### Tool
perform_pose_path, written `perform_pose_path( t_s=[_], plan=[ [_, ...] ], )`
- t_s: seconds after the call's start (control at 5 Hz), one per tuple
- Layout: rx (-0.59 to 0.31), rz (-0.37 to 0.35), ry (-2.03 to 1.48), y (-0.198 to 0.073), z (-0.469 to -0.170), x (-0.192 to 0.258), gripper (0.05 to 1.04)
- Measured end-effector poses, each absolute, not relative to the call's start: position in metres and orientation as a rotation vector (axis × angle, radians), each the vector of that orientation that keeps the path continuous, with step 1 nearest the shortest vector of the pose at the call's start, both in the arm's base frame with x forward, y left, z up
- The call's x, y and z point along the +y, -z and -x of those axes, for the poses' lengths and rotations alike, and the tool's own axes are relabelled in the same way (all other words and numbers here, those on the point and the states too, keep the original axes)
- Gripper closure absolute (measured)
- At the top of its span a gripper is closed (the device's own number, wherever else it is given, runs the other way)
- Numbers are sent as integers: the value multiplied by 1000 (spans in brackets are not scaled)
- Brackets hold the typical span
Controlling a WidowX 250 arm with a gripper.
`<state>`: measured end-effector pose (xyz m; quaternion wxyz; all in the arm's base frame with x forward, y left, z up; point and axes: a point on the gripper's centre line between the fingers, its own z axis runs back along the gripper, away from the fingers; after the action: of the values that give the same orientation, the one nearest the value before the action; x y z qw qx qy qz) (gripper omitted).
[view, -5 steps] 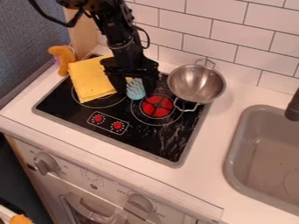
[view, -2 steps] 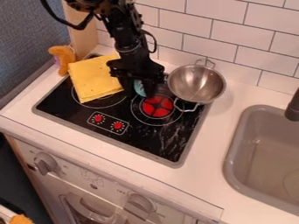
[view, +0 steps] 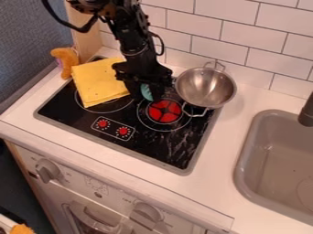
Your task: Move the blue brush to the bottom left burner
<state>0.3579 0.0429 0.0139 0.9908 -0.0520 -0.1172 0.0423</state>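
The black gripper (view: 147, 94) hangs low over the upper middle of the stove, its two fingers shut on the blue brush (view: 147, 92). Only a narrow blue strip of the brush shows between the fingers, which hide its sides. It stands just up and left of the red burner (view: 164, 111) and right of the yellow cloth. At the left is another burner (view: 105, 108), partly covered by that cloth.
The yellow cloth (view: 98, 84) lies over the stove's left part. A metal pot (view: 205, 87) stands at the right rear, one handle reaching toward the red burner. An orange plush object (view: 65, 59) is at the left; the sink (view: 252, 151) is at the right.
The gripper has shifted slightly right and the gap between its fingers has narrowed around the brush. Less of the brush shows now than a second ago.
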Motion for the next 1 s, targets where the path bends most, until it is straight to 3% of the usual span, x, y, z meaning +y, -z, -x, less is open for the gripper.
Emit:
perform_pose_path(
  t_s=[0.2, 0.6, 1.0],
  plan=[
    [-229, 114, -57, -17, -352, 39, 507],
    [-342, 103, -80, -69, -342, 43, 508],
    [-387, 138, -343, -91, -310, 32, 508]
  ],
)
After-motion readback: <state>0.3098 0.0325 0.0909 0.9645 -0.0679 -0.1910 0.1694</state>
